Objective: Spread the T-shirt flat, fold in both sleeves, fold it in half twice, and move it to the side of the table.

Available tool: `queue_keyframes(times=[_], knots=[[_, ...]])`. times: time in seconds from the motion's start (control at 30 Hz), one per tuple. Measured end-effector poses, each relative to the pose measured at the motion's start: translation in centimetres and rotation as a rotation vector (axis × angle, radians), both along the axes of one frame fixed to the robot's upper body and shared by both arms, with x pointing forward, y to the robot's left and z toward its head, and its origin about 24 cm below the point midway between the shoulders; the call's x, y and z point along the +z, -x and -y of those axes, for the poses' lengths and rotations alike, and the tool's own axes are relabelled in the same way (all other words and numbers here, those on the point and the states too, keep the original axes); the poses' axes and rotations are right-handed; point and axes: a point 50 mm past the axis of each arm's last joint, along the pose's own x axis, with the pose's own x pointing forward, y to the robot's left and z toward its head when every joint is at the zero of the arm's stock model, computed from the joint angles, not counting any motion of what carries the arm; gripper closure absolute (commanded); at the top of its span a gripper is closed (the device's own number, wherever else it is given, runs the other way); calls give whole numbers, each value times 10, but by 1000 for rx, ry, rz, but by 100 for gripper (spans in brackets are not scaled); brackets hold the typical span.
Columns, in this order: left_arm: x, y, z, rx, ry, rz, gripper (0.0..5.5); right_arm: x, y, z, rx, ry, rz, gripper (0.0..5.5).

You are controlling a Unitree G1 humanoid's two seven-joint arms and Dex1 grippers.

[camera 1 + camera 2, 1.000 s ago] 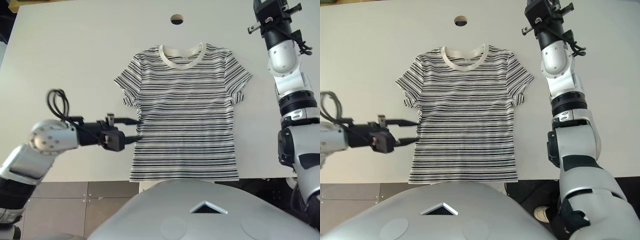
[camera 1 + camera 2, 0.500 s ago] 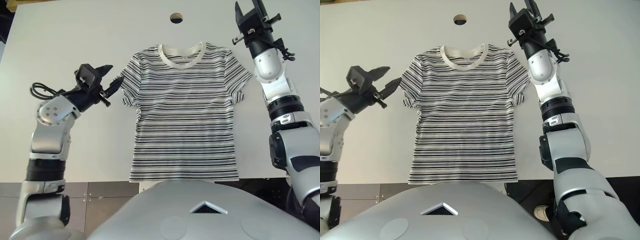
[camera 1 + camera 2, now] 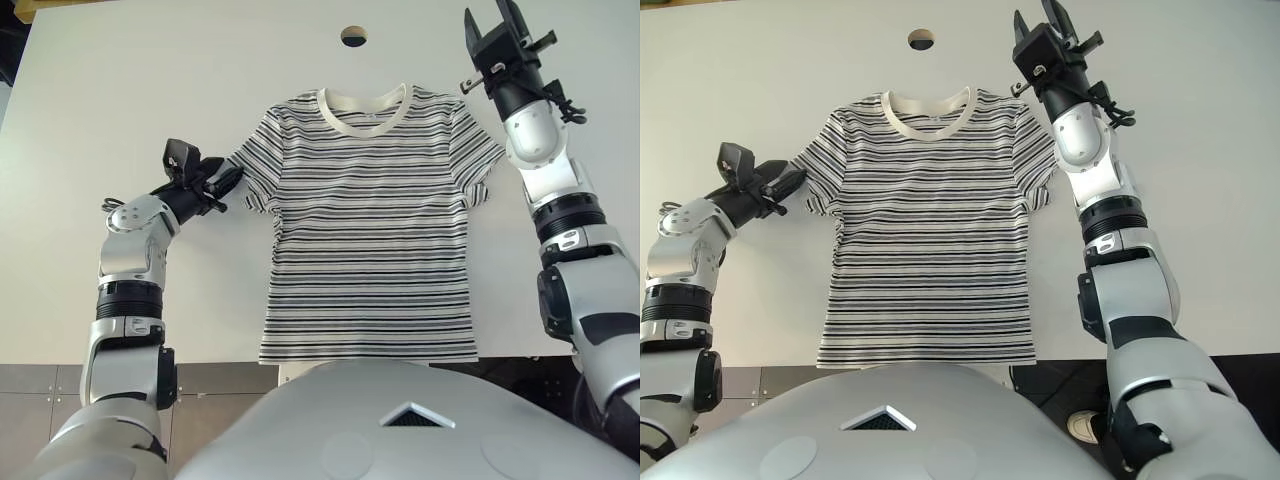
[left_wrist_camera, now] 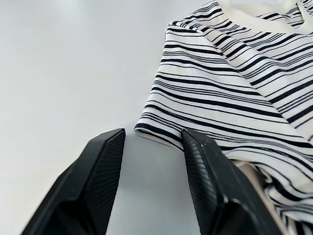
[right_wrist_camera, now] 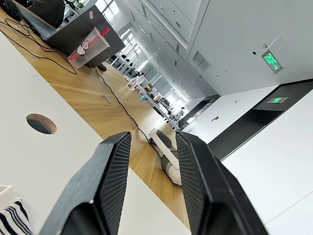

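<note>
A black-and-white striped T-shirt (image 3: 370, 215) with a cream collar lies spread flat, front up, in the middle of the white table (image 3: 150, 90), sleeves out to both sides. My left gripper (image 3: 228, 178) is low at the hem of the shirt's left sleeve (image 4: 161, 129), its fingers (image 4: 105, 161) open with the sleeve edge just ahead of them. My right gripper (image 3: 495, 18) is raised above the table beyond the right sleeve (image 3: 478, 160), pointing up and away, open and holding nothing.
A round cable hole (image 3: 353, 37) sits in the table beyond the collar. Bare tabletop lies to both sides of the shirt. The table's near edge runs just under the shirt's hem (image 3: 368, 352).
My left arm has swung from beside the shirt's lower left side up to the left sleeve and dropped to its hem. My right gripper has shifted left toward the right shoulder.
</note>
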Motion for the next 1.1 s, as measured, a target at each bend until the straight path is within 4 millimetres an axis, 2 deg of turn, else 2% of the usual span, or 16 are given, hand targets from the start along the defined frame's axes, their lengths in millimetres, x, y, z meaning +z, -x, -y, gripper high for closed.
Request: queue_keyframes(times=[0.07, 0.47, 0.57, 0.7, 0.97, 1.1], knots=[[0, -2, 0, -2, 4, -3, 335, -1, 0, -1, 3, 3, -3, 380], [0, -2, 6, -50, 12, -12, 510, -2, 1, 0, 5, 5, -7, 380], [1, -1, 8, -53, 18, -16, 538, -2, 1, 0, 4, 6, -7, 380], [6, -1, 9, -33, 59, -10, 538, -2, 1, 0, 5, 5, -6, 380], [45, -5, 22, -40, 259, 101, 538, -2, 1, 0, 7, 4, -6, 380], [46, -1, 43, -97, 328, 110, 538, -2, 1, 1, 1, 2, -7, 380]])
